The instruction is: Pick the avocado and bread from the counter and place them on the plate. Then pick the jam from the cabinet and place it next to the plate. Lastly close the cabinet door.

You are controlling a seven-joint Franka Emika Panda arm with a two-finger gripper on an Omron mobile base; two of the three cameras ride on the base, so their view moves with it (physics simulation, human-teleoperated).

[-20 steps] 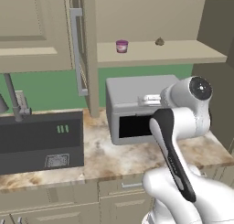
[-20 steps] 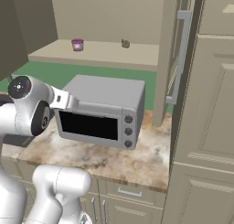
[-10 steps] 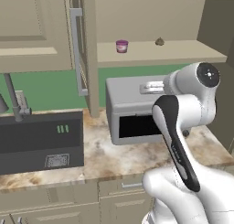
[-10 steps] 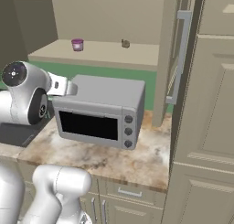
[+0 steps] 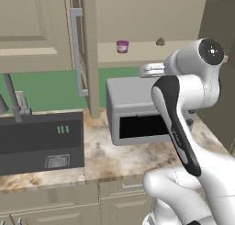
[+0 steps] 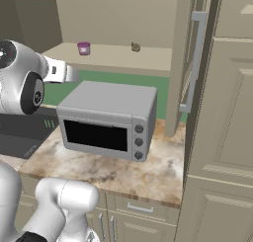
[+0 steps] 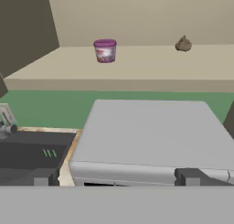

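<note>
The cabinet door (image 5: 85, 54) stands swung open, edge-on to the left base view, its long silver bar handle (image 5: 77, 52) facing left; the door's lower end hangs close above the counter (image 5: 98, 157). To the left of it a dark sink (image 5: 41, 141) is set into the marbled top, with a faucet (image 5: 13, 100) behind. Right of the door, the cabinet (image 7: 137, 17) is open at the front, and its beige shelf (image 7: 137, 65) runs wide and mostly bare. The jam, a small purple cup (image 7: 105, 50), stands upright toward the shelf's left; a small brown lump with a narrower top sits well to the right of the cup and nearer the back wall. The two are well apart.

Beneath the shelf a grey microwave (image 6: 106, 120) stands on the counter, with a strip of green wall showing between its flat top and the shelf's front edge. Bare marbled top lies in front of the microwave and to either side.

The gripper (image 7: 116, 176) is held over the microwave's front edge, below shelf level and short of the shelf. Its fingertips (image 7: 43, 176) are spread fully apart with nothing between them. In the hand view the jam lies above and slightly to the left of the gripper's midline.
</note>
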